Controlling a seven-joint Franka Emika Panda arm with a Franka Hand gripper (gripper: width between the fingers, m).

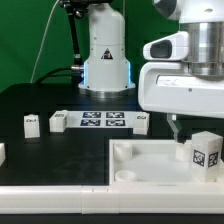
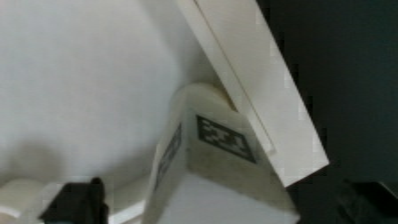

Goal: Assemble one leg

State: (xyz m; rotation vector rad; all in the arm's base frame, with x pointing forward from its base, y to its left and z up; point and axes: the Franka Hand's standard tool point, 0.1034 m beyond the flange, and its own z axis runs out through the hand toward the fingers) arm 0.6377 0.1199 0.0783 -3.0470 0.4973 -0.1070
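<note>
A small white leg [image 1: 203, 152] with a black-and-white tag stands upright in the right end of the large white tray [image 1: 140, 170]. In the wrist view the leg [image 2: 222, 140] rises between my jaws, beside the tray's raised rim [image 2: 249, 70]. My gripper [image 1: 185, 133] hangs just above and beside the leg. One dark finger [image 2: 75, 200] shows with a gap between it and the leg; the other finger shows too. The gripper [image 2: 199, 208] is open around the leg without touching it. More legs lie on the black table: two at the exterior view's left [image 1: 32, 123] [image 1: 58, 120], one further right [image 1: 141, 121].
The marker board [image 1: 103, 121] lies behind the tray, between the loose legs. The robot's base [image 1: 105, 55] stands at the back. A white part [image 1: 2, 152] shows at the exterior view's left edge.
</note>
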